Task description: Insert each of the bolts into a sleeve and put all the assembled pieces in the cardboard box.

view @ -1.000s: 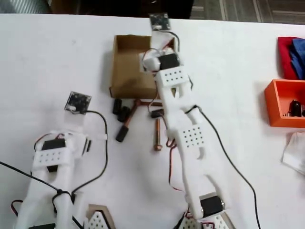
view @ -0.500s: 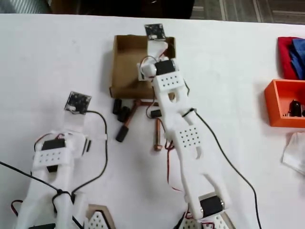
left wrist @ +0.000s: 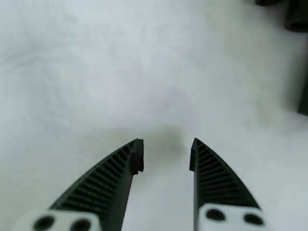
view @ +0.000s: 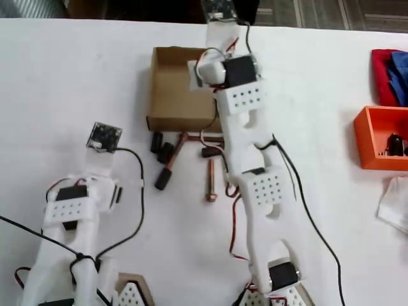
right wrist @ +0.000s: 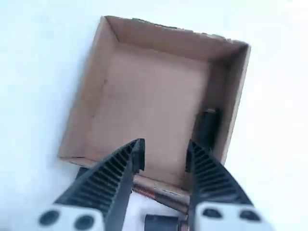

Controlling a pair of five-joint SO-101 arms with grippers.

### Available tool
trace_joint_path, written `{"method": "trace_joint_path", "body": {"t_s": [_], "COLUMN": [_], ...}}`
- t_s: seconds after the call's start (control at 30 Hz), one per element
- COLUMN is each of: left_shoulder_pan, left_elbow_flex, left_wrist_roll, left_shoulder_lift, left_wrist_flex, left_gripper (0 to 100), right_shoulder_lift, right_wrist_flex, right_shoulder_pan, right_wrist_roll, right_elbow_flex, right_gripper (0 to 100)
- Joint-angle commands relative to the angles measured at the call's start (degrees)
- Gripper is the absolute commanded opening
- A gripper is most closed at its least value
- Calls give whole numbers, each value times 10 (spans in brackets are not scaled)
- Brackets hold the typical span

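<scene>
Now brown open-top cardboard box (right wrist: 144,106) w/ one black piece (right wrist: 208,126) inside; right gripper (right wrist: 165,155), left gripper (left wrist: 166,156) both spread.

A: What place is shown?
B: A robotics lab is indicated: bare cabling (view: 142,197) is strung along printed arms (view: 261,185) behind the left fingers (left wrist: 115,183), and an orange parts bin (view: 376,137) is kept well apart from the right fingers (right wrist: 115,178).
</scene>
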Motion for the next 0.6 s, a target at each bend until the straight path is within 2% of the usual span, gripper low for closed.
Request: {"method": "trace_joint_path", "body": {"t_s": [0.0, 0.13, 0.23, 0.3, 0.4, 0.5, 0.57], "left_shoulder_pan": [5, 3, -9, -51, -161, -250, -274], "left_elbow_flex": [0, 0, 0, -5, -29, -44, -44], "left_wrist_roll": [6, 6, 18, 65, 120, 177, 202], "left_shoulder_lift": [-13, -13, -13, -13, -13, -13, -13], "left_wrist_flex": [-6, -6, -9, -11, -16, -33, -49], "left_gripper": [181, 181, 181, 181, 181, 181, 181], "right_shoulder_lift": [-91, -193, -309, -390, -473, -509, -509], "right_wrist_flex": [18, 20, 20, 18, -1, -84, -160], "right_shoulder_pan": [-15, -28, -47, -71, -109, -132, -136], "right_wrist_roll": [49, 76, 88, 88, 84, 43, -1], "right_elbow_flex": [-11, 49, 201, 353, 569, 741, 831], "right_gripper": [117, 90, 91, 91, 91, 91, 92]}}
